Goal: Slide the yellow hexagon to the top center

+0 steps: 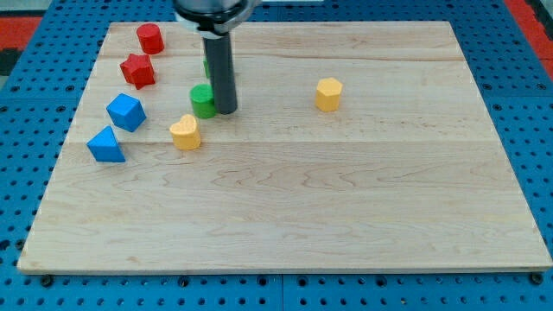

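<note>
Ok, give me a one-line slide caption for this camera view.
My tip rests beside the green block, far to the view's left of the yellow hexagon on the wooden board.

No readable text, labels, brands, numbers or signs anywhere.

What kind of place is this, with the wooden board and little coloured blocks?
Probably a robotics lab test bench: a wooden board lies on a blue perforated base, and my tip stands beside a green block, left of the yellow hexagon.
</note>
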### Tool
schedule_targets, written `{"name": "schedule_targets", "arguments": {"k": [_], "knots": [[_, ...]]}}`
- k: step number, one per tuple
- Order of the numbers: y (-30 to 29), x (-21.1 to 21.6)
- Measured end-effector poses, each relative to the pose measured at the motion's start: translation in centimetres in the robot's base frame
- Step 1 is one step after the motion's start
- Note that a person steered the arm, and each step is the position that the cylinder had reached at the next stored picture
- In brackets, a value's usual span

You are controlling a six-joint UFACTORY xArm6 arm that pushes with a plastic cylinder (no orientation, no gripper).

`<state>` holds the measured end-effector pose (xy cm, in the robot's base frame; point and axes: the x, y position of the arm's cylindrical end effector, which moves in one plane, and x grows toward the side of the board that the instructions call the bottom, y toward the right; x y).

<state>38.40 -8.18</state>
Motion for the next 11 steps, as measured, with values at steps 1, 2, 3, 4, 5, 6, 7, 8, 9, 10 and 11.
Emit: {"name": "schedule_targets", "arguments": {"k": [1,2,3,4,5,6,7,8,9,10,11], "knots": [[1.2,0.0],[5.6,1.5],[12.7,3.3],[16.8,-0.7],[11.0,-5.6],[10.4,-7.7],[12.9,-7.4],[14.3,-8.1],[14.3,-11.9],[16.0,-12.8],[19.3,-15.3]]}}
